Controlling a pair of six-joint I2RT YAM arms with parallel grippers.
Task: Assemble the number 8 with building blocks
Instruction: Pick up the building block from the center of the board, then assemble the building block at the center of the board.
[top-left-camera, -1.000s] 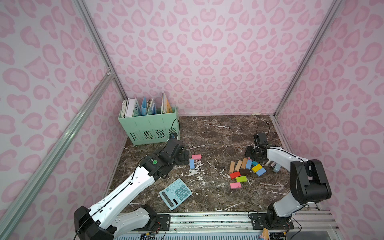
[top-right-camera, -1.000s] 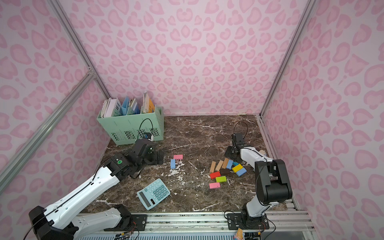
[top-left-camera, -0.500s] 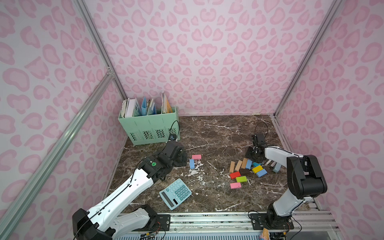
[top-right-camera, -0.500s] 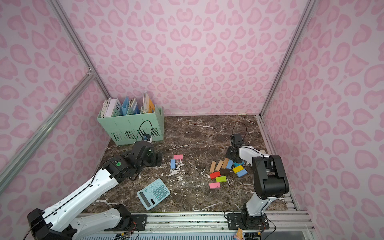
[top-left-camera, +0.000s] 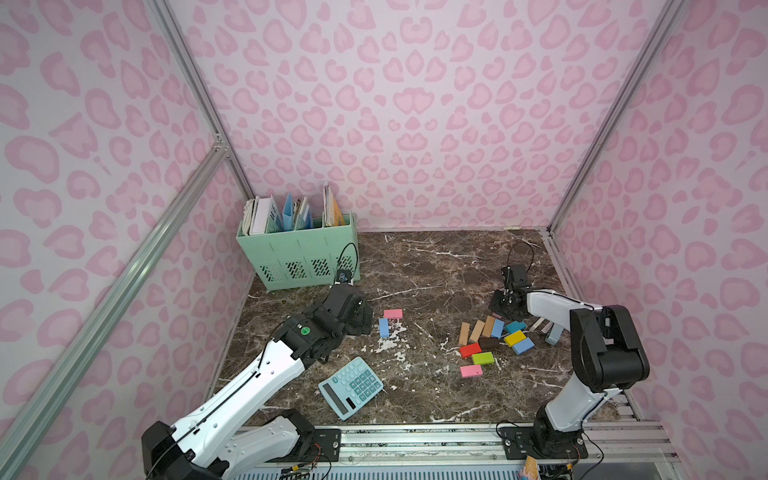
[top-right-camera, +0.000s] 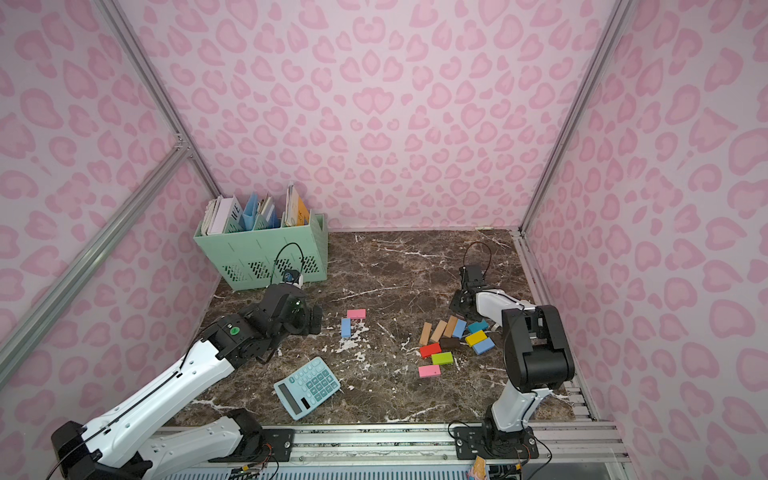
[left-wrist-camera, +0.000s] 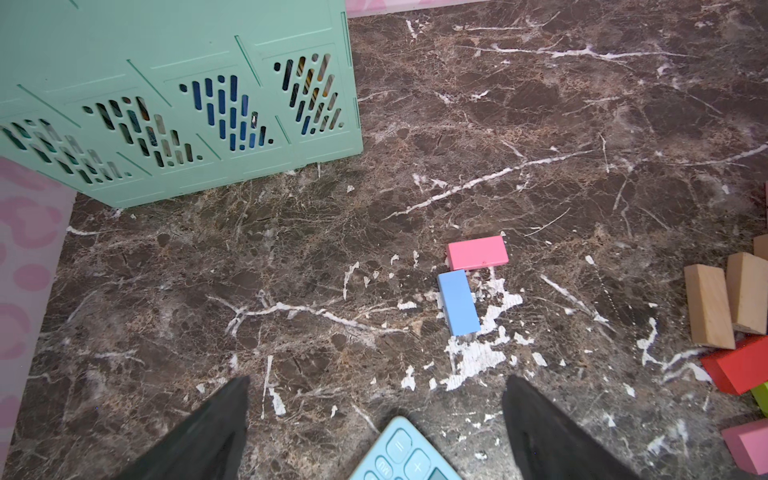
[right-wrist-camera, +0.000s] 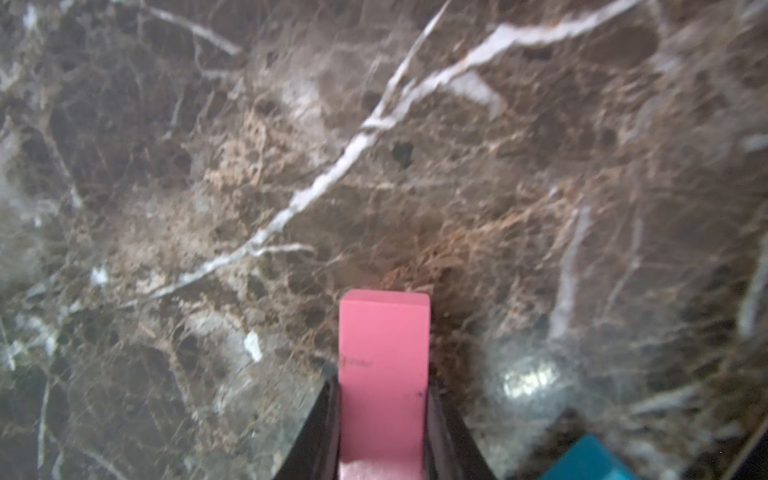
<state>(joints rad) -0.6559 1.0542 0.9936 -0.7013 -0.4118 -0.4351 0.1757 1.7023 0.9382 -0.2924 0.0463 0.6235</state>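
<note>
While the right tool (right-wrist-camera: 382, 388) is clamping onto a small pink rectangular block (right-wrist-camera: 384, 332) by its long sides, right at the far edge of the loose pile, the left tool (left-wrist-camera: 376, 379) is hanging with its jaws spread wide and nothing in them. It's hovering over the dark brown marble-look worktop (top-left-camera: 436, 270), just beside two pieces lying flat near the middle. These are a flat pink block (top-left-camera: 392, 313) and a light-blue block (top-left-camera: 383, 328), sitting at a right angle and nearly touching at a corner. The rest of the building blocks (top-left-camera: 488, 343) are sitting jumbled on the right: bare wood, blue, teal, yellow, dark brown, red, green, pink. A light-blue plastic calculator (top-left-camera: 351, 387) is lying nearer the front, well apart from them.
</note>
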